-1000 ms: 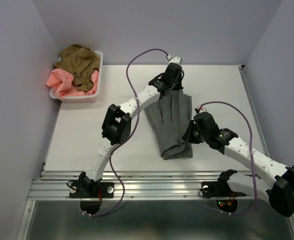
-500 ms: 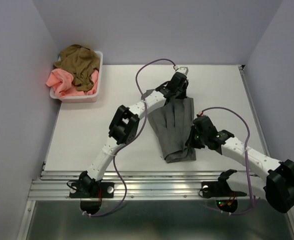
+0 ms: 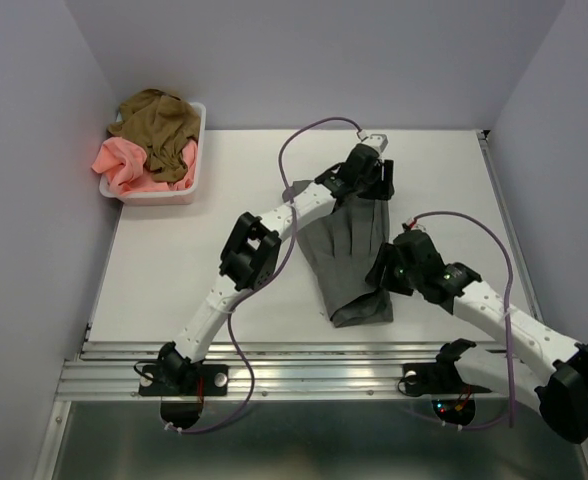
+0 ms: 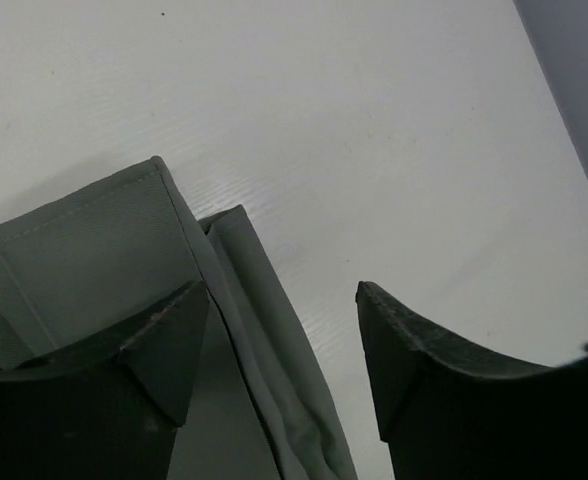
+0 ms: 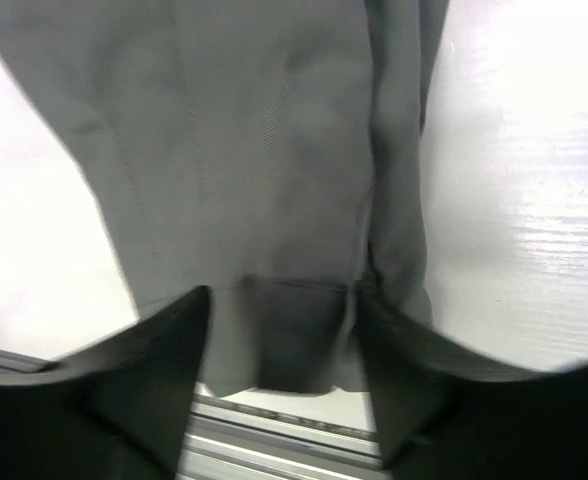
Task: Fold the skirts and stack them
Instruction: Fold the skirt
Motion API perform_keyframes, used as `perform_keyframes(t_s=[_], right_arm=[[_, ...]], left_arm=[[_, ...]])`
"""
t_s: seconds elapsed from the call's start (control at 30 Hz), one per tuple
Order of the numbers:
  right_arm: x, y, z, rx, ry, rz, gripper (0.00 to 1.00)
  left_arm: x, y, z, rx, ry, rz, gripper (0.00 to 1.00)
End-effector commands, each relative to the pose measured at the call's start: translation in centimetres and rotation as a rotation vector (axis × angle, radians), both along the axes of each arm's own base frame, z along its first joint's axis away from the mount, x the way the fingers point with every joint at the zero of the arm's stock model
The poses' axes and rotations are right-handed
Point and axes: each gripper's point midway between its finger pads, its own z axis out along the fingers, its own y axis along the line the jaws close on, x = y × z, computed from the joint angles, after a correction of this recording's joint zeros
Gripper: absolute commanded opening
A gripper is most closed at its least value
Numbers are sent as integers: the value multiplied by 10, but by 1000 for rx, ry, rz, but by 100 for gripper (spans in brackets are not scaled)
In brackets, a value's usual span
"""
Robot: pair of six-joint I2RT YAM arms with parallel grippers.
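A grey skirt (image 3: 349, 255) lies folded lengthwise in the middle of the table, its narrow end toward the near edge. Over its far end my left gripper (image 3: 377, 180) stands open; in the left wrist view the grey skirt's (image 4: 94, 240) hemmed corner lies flat under the left gripper (image 4: 284, 300), not pinched. My right gripper (image 3: 382, 272) is open at the cloth's near right edge, and the right wrist view shows the grey skirt (image 5: 244, 150) spread below the right gripper (image 5: 279, 300). An olive-brown skirt (image 3: 159, 125) and a salmon-pink skirt (image 3: 124, 160) lie crumpled in the basket.
The white mesh basket (image 3: 159, 195) stands at the far left corner against the wall. A metal rail (image 3: 274, 365) runs along the near edge of the white table (image 3: 174, 260). Purple cables loop above both arms.
Both grippers were shut on the grey skirt and have now opened, releasing it. The left gripper has shifted right along the far end; the skirt lies slightly further right.
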Motion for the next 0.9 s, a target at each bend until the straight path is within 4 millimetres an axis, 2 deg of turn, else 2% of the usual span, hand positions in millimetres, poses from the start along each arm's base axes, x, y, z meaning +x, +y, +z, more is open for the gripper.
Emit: perform_keyframes(t_s=[0.0, 0.03, 0.07, 0.1, 0.2, 0.3, 0.33, 0.37, 0.4, 0.43, 0.47, 0.5, 0.57, 0.7, 0.77, 0.87], right_arm=[[23, -3, 55, -2, -155, -12, 75], [23, -5, 61, -21, -171, 10, 88], [25, -5, 67, -27, -181, 18, 100], [28, -1, 78, -24, -208, 47, 100], [26, 14, 90, 29, -208, 115, 100], [15, 43, 98, 130, -204, 284, 100], [14, 52, 94, 156, -197, 329, 100], [5, 64, 92, 211, -163, 388, 100], [2, 69, 87, 233, -139, 406, 100], [0, 73, 83, 253, -114, 416, 100], [-2, 73, 70, 248, -76, 411, 100], [-1, 71, 62, 236, -55, 389, 100], [4, 59, 40, 177, -12, 292, 100], [12, 33, 14, 49, 42, 144, 100], [7, 21, 5, -5, 88, 108, 100], [-2, 15, -17, -39, 149, 106, 100]], left_arm=[[-7, -14, 118, -159, -171, -53, 73], [-9, -12, 128, -165, -185, -56, 77], [-10, -10, 137, -168, -197, -57, 91], [-15, -4, 155, -170, -221, -58, 98], [-23, 18, 180, -144, -262, -29, 99], [-29, 49, 186, -89, -279, 45, 99], [-29, 59, 185, -68, -281, 63, 99], [-35, 70, 194, -61, -288, 75, 99], [-39, 80, 165, -10, -246, 76, 99], [-43, 88, 156, 13, -237, 78, 99], [-44, 98, 162, 3, -257, 90, 99], [-50, 107, 127, 56, -215, 86, 99], [-51, 116, 114, 59, -206, 81, 99], [-57, 132, 56, 129, -98, 76, 99], [-59, 134, 36, 145, -60, 74, 99], [-58, 136, 14, 172, -35, 71, 99]])
